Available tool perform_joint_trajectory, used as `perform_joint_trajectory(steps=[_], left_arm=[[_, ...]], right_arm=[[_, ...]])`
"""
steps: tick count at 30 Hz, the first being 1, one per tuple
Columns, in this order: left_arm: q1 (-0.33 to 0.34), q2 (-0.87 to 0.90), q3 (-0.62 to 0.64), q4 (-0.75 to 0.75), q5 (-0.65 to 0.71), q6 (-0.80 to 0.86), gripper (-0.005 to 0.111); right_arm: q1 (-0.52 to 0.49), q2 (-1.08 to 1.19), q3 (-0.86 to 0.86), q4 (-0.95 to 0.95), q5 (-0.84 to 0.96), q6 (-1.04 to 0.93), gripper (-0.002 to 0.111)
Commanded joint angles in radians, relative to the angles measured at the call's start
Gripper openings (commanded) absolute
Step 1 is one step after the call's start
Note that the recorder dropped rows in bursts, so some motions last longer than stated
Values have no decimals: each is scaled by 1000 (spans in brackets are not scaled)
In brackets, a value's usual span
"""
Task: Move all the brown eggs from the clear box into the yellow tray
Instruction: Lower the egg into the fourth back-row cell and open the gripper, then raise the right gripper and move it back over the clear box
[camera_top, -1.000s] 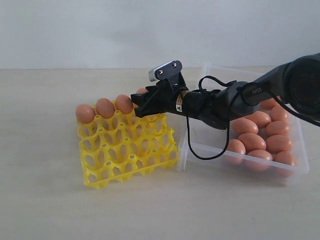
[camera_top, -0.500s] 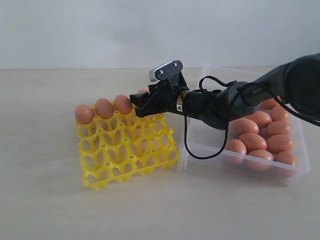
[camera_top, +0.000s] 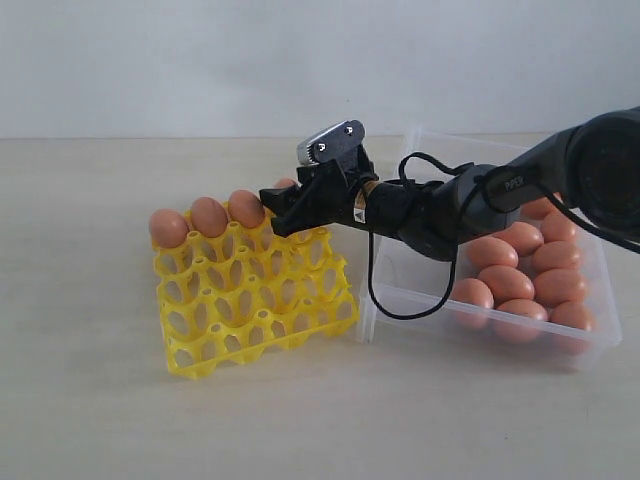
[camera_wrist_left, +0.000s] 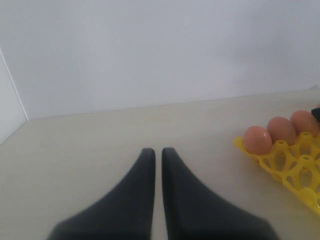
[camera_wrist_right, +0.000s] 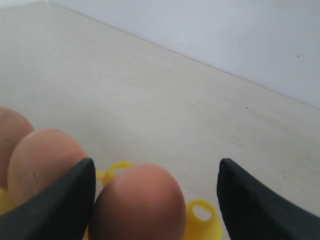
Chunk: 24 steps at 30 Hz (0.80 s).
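Note:
The yellow tray (camera_top: 250, 310) lies left of the clear box (camera_top: 400, 300). Three brown eggs (camera_top: 210, 215) stand in its back row. A fourth brown egg (camera_wrist_right: 137, 205) sits at that row's right end, mostly hidden in the exterior view. My right gripper (camera_top: 280, 205) is open around this fourth egg; in the right wrist view the right gripper (camera_wrist_right: 157, 165) has one finger close beside the egg and the other well apart. Several more brown eggs (camera_top: 505, 283) lie in the box. My left gripper (camera_wrist_left: 154, 152) is shut on nothing, away from the yellow tray (camera_wrist_left: 295, 160).
The right arm's black cable (camera_top: 385, 300) loops down over the box's near-left corner. A pale wall (camera_top: 200, 60) stands behind the beige table (camera_top: 90, 400).
The right gripper's fingers have spread apart around the fourth egg, which now rests in the tray's back row. The arm has barely shifted.

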Motion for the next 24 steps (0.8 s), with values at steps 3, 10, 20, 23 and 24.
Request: perform_joint_trajectory(steps=[3,10,20,23,24], left_arm=[[-5,-1,4,0,-3,-5,4],[-5,-1,4,0,-3,-5,4],[-5,-1,4,0,-3,-5,4],[-5,-1,4,0,-3,-5,4],[-5,-1,4,0,-3,-5,4]], right_arm=[[-8,35,24,33,16,-54,64],[-8,35,24,39,-53,-61,64],[-8,33,24,164,-270,-144,64],[-8,33,24,234,-439,-188,64],[-8,33,24,239,-478,-194,64]])
